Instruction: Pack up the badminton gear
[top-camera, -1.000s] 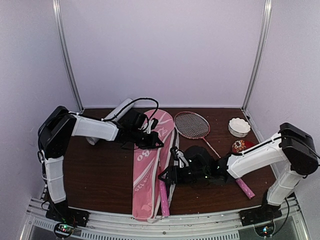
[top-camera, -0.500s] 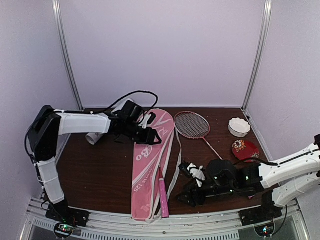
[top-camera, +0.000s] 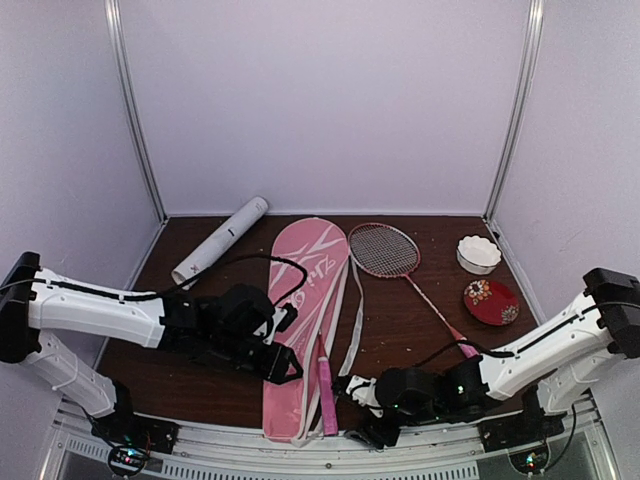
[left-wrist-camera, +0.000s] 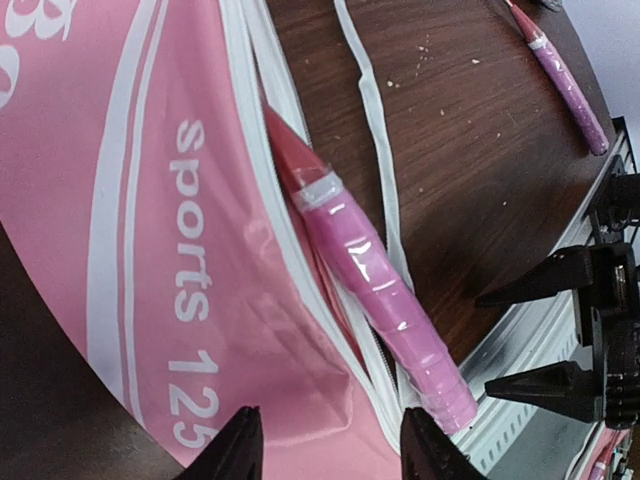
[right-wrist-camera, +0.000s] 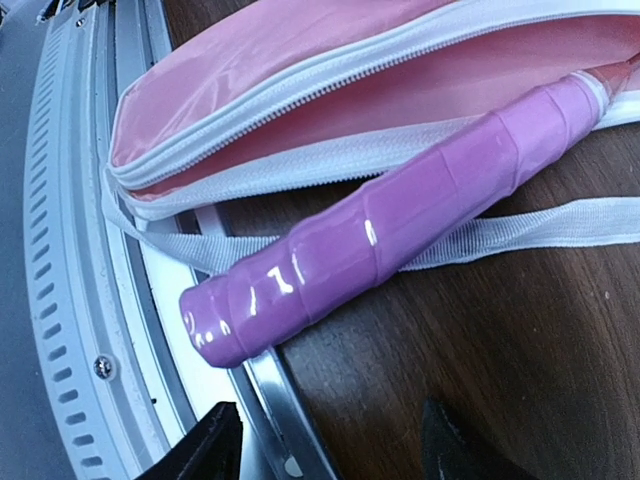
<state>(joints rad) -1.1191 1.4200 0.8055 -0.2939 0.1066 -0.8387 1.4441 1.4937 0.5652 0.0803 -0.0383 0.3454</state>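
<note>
1. The long white tube (top-camera: 220, 240) is lying at the far left.
2. The left gripper (left-wrist-camera: 325, 442) is hovering half open over the pink cover (top-camera: 300, 300), gripping nothing.
3. The first racquet (left-wrist-camera: 375, 295) is sitting inside the unzipped cover, its handle sticking out.
4. The right gripper (right-wrist-camera: 335, 445) is hanging open and empty just beside that handle.
5. The second racquet (top-camera: 385, 250) and the shuttlecocks (top-camera: 478, 253) are lying out on the table (top-camera: 410, 330); most packing is remaining, I judge.

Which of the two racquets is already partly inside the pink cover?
The one whose pink handle pokes from the cover's near end; the other racquet lies fully exposed on the table.
</note>
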